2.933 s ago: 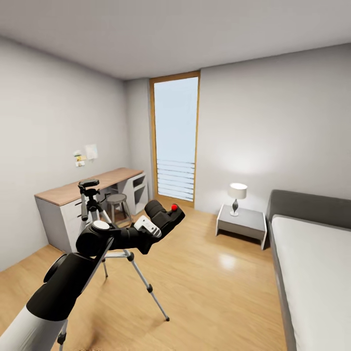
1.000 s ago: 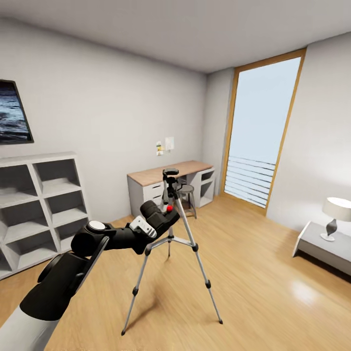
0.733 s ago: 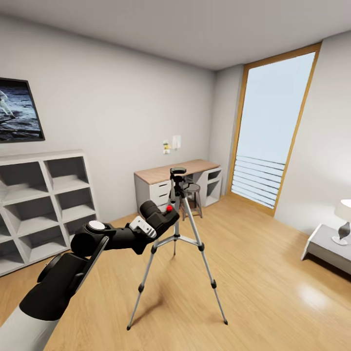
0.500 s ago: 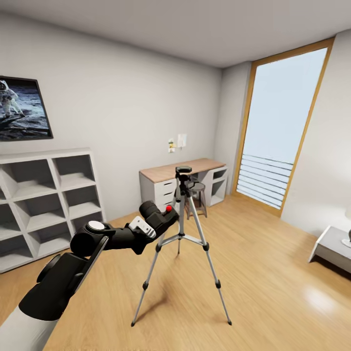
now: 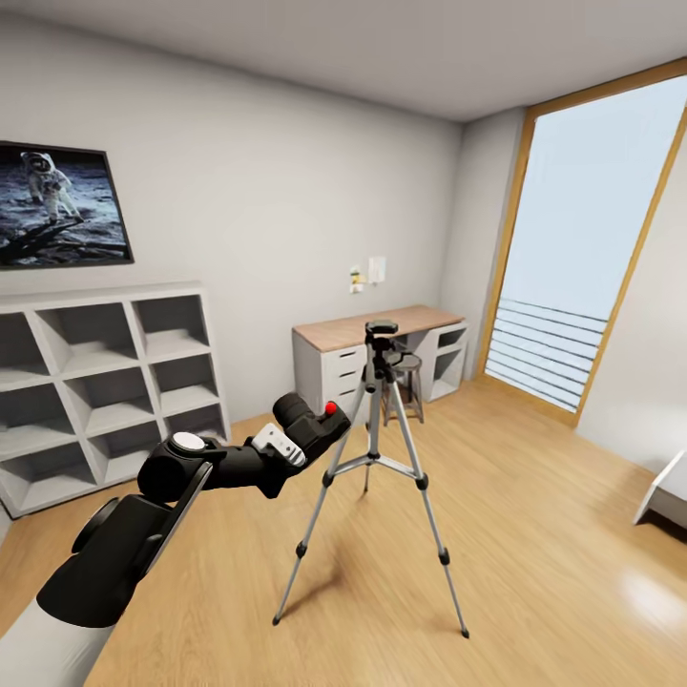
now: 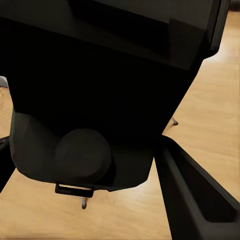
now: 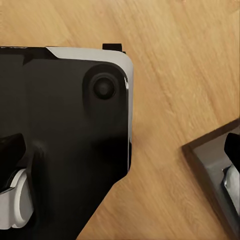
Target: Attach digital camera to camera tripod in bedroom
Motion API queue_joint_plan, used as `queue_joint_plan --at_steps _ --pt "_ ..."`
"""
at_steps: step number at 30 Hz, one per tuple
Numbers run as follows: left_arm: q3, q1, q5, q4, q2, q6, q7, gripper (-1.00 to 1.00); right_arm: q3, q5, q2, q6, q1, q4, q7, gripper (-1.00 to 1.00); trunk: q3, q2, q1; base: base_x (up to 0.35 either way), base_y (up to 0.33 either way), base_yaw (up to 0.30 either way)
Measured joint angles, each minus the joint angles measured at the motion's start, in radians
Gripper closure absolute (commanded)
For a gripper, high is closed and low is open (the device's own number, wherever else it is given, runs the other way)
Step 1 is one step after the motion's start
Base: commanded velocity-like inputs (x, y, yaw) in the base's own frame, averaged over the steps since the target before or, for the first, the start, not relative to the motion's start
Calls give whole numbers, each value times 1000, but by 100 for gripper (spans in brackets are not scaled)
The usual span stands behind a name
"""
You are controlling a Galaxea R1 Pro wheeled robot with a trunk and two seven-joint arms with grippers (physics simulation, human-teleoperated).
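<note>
Digital camera [image 5: 312, 426], a small black box with a round red button on top, is sitting at the end of the robot's left arm, which is reaching forward and up across the lower left of the head view. Left tool [image 5: 303, 434] is closing around the camera body, gripping it from below and behind; in the left wrist view the dark underside of the camera [image 6: 100, 90] is lying between the two black fingers [image 6: 195, 200]. Just to the right of the camera, close beside it but not touching, the camera tripod [image 5: 377, 458] is standing upright on the light wood floor [image 5: 534, 534], its three silver-grey legs spreading wide and its black head [image 5: 382, 331] sitting higher than the camera. Behind the tripod, a counter [image 5: 377, 348] with a wood top and white drawers is standing against the pale grey wall, with a small round stool [image 5: 405, 382] tucked at it. A white cube shelf [image 5: 105, 382] is lining the wall to the left, under a framed astronaut picture [image 5: 57, 205]. A tall wood-framed window [image 5: 596, 248] is filling the right side of the bedroom. Whether the right tool is open or closed I cannot tell: the right wrist view is looking down at the floor past black and white robot housing [image 7: 65, 140].
</note>
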Motion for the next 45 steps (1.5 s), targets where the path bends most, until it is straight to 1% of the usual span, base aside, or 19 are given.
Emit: queue_joint_plan --at_steps 3,6,8,11,13,20,23,27,39,45 --pt "0 0 0 0 0 0 0 100 0 0 0 0 0 -1 0 -100 -4 0 0 0 0 103" --pt "16 17 9 5 5 -2 2 100 -16 -9 -17 -13 -17 -18 1 -100 -4 0 0 0 0 0" --pt "27 28 19 3 5 -1 2 100 -16 -9 -28 -13 -29 -28 1 -100 -4 0 0 0 0 0" --pt "44 45 17 -9 11 -3 11 100 -19 -9 -44 -17 -46 -21 2 -100 -4 0 0 0 0 0" --pt "55 57 18 -6 13 -3 13 100 -19 -9 -46 -28 -57 -32 1 -100 -4 0 0 0 0 0" --pt "85 97 20 -6 15 -3 16 100 -16 -8 -49 -65 -96 -71 -1 -100 -4 0 0 34 17 0" --pt "95 113 19 -6 15 -2 16 100 -16 -8 -49 -80 -96 -89 -1 -100 -4 0 0 174 126 0" --pt "111 113 19 -5 15 -2 16 100 -17 -8 -49 -101 -97 -97 -1 -100 -4 0 0 240 184 0" --pt "118 113 20 -5 13 -1 16 100 -18 -8 -49 -169 -97 -98 0 -100 -4 0 0 265 207 19" --pt "118 114 20 -6 11 -1 16 100 -18 -8 -46 -169 -97 -97 1 -100 -4 0 0 270 210 202"
